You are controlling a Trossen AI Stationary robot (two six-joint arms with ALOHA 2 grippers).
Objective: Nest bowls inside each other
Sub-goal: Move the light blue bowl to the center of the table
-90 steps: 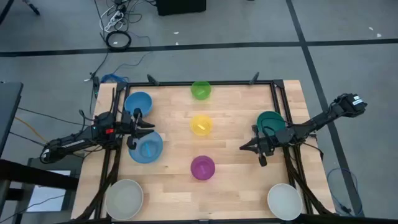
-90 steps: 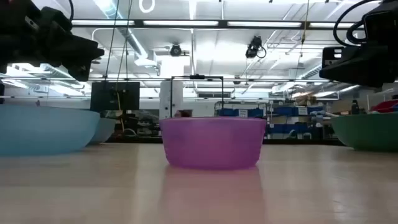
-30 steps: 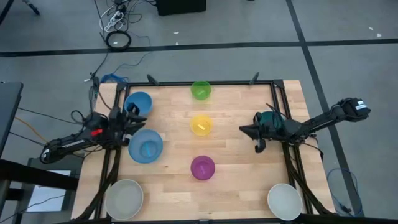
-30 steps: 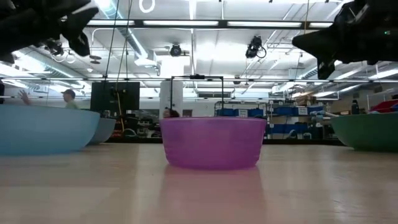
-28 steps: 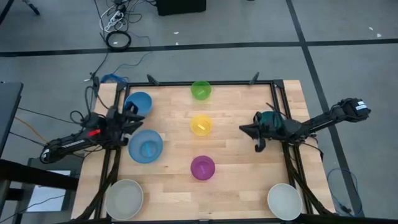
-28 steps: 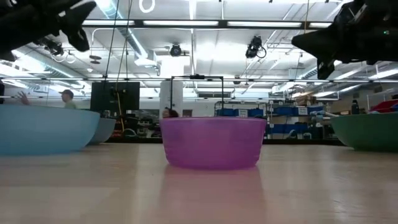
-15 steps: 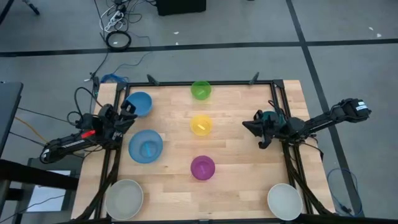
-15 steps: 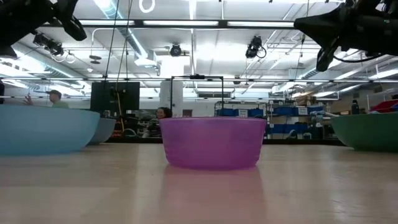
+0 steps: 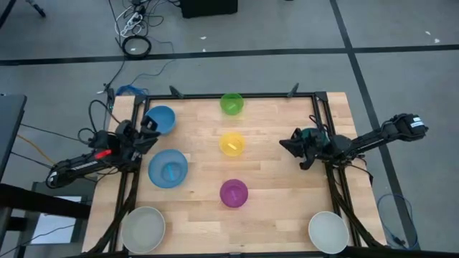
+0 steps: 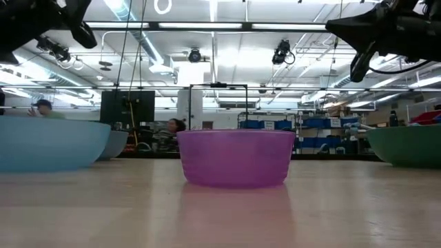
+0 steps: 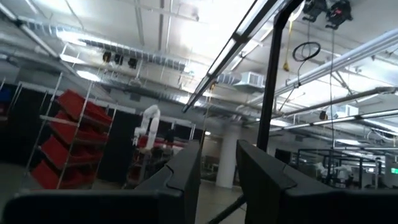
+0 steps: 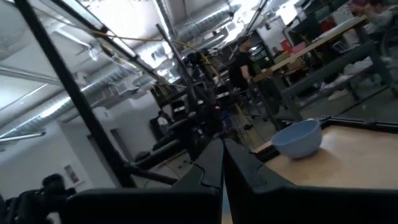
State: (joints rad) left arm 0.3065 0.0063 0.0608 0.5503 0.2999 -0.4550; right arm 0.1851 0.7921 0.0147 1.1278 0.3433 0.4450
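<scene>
Magenta bowl point(image 9: 234, 193), yellow bowl point(image 9: 232, 144) beyond, apart

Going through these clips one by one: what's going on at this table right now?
A two-armed robot faces separate bowls on a wooden table, and neither gripper holds one. The left gripper is open between the small blue bowl and the larger blue bowl. The right gripper is shut and empty, above the teal bowl. Green, yellow and magenta bowls sit in a line; two whitish bowls occupy the near corners.
</scene>
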